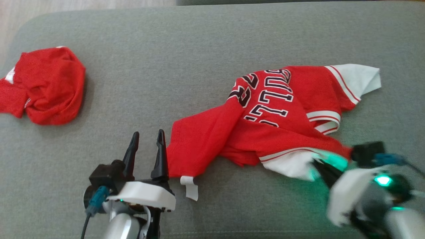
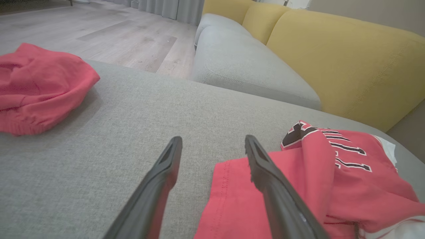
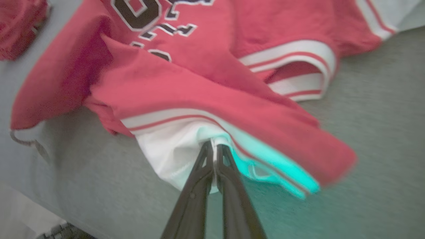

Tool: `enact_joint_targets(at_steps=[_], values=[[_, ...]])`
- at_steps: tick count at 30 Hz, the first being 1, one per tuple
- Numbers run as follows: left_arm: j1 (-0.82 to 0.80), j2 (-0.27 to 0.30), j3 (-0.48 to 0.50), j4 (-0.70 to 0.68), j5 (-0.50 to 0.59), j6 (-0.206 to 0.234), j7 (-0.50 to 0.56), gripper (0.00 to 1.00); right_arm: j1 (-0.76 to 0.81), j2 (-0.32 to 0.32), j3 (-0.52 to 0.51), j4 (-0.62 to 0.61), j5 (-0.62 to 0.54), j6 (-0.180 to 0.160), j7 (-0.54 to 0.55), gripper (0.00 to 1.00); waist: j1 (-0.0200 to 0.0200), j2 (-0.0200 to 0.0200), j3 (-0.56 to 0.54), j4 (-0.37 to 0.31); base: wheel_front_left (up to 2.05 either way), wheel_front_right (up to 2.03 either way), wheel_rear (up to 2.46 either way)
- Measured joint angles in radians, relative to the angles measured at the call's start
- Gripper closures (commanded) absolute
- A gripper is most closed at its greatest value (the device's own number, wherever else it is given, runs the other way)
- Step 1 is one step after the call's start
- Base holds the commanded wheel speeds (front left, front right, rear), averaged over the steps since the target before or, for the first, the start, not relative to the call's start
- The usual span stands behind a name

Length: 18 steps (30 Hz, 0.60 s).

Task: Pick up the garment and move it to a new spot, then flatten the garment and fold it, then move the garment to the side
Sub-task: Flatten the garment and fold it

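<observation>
The red jersey [image 1: 282,132] with white striped trim and black lettering is laid crumpled across the right half of the grey upholstered seat [image 1: 186,66], lettering turned upward. A white edge of it, at the seat's near right, is pinched between the closed fingers of the right tool [image 3: 214,144], where a green glow is cast on the cloth. The left tool [image 1: 148,132] is held wide apart over the seat's near middle, with nothing gripped. A bunched red garment [image 1: 46,86] is seen at the seat's far left.
</observation>
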Motion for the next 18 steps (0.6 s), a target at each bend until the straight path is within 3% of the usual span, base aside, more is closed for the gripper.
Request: enact_joint_targets(at_steps=[5, 9, 12, 16, 17, 18], values=[[0.000, 0.000, 0.012, -0.002, 0.000, 0.000, 0.000, 0.00, 0.060, -0.229, -0.045, -0.147, 0.056, 0.000, 0.186, 1.00, 0.0000, 0.0000, -0.003, -0.022, 0.00, 0.00, 0.00], [0.000, 0.000, 0.013, -0.002, 0.000, -0.005, 0.000, 0.00, 0.051, -0.372, -0.082, -0.183, 0.119, 0.000, 0.300, 1.00, 0.0000, 0.0000, 0.000, -0.039, 0.00, 0.00, 0.00], [-0.003, 0.000, 0.009, 0.000, 0.000, -0.006, 0.000, 0.00, 0.035, -0.426, -0.085, -0.176, 0.142, 0.000, 0.352, 1.00, 0.0000, 0.0000, 0.002, -0.039, 0.00, 0.00, 0.00], [-0.003, 0.000, 0.007, 0.000, 0.000, -0.006, 0.000, 0.00, 0.041, -0.446, -0.078, -0.152, 0.161, 0.000, 0.377, 1.00, 0.0000, 0.0000, 0.005, -0.029, 0.00, 0.00, 0.00], [-0.003, 0.000, 0.007, 0.000, 0.000, -0.006, 0.000, 0.00, 0.040, -0.445, -0.080, -0.141, 0.154, 0.000, 0.372, 0.65, 0.0000, 0.0000, 0.007, -0.027, 0.00, 0.00, 0.00], [-0.003, 0.000, 0.007, 0.000, 0.000, -0.006, 0.000, 0.00, 0.040, -0.445, -0.081, -0.129, 0.139, 0.000, 0.365, 0.17, 0.0000, 0.0000, 0.008, -0.025, 0.00, 0.00, 0.00]])
